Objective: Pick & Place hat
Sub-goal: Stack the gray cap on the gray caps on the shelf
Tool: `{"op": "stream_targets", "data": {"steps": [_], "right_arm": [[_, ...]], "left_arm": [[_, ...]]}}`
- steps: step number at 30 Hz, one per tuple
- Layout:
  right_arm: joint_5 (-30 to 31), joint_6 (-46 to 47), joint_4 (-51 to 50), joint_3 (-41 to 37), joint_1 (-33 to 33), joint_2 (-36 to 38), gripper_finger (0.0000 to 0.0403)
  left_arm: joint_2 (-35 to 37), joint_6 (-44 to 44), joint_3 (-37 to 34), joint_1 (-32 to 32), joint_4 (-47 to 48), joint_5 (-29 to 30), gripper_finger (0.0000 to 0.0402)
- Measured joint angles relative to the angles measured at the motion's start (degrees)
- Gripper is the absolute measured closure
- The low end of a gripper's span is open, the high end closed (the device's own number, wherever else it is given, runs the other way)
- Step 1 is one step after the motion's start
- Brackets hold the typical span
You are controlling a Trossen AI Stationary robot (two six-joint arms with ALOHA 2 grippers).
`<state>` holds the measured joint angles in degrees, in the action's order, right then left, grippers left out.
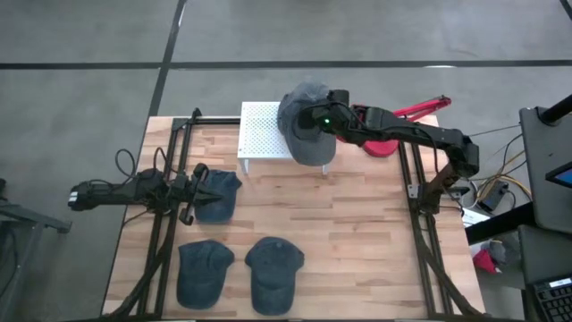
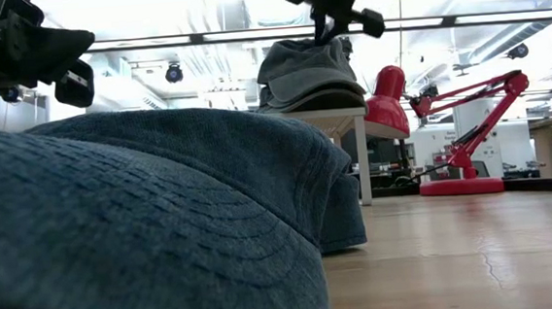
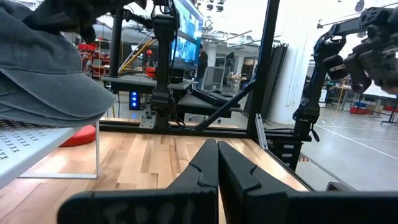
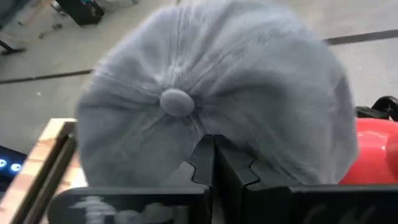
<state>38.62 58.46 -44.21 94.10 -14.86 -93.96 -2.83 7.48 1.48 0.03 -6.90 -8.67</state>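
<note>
A grey cap (image 1: 308, 130) rests on the white perforated stand (image 1: 259, 134) at the table's far middle, its brim hanging over the stand's near edge. My right gripper (image 1: 315, 116) comes at it from the right and is shut on its crown (image 4: 214, 146). In the low view the cap (image 2: 309, 74) sits on the stand top with the right gripper (image 2: 324, 36) just above it. My left gripper (image 1: 192, 192) waits shut (image 3: 217, 158) at the table's left, beside a blue cap (image 1: 219, 195) lying flat on the table. My right gripper meets the grey cap's crown (image 4: 205, 127) just beside the top button (image 4: 177, 101), slanting down from the table's right. The shut fingers (image 4: 202, 158) hide how much cloth lies between them. The cap sits upright with its underside on the stand (image 2: 337, 114).
Two more blue caps (image 1: 204, 271) (image 1: 273, 273) lie near the table's near edge. A red desk lamp (image 1: 384, 143) stands right of the stand, under the right arm. Black frame rails run along both table sides. Bare wood shows in the table's middle and right (image 1: 366, 233).
</note>
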Motion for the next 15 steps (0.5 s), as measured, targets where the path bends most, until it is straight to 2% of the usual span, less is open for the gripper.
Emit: {"op": "stream_targets", "data": {"steps": [7,15], "right_arm": [[-1.4,-0.6,-0.2,0.0,-1.1,-1.1,0.0394],[0.3,-5.8,-0.1,2.4,0.2,2.3,0.0394]], "left_arm": [[0.0,0.1,0.0,0.0,0.0,0.0,0.0401],[0.0,-0.3,0.0,0.0,0.0,0.0,0.0401]]}}
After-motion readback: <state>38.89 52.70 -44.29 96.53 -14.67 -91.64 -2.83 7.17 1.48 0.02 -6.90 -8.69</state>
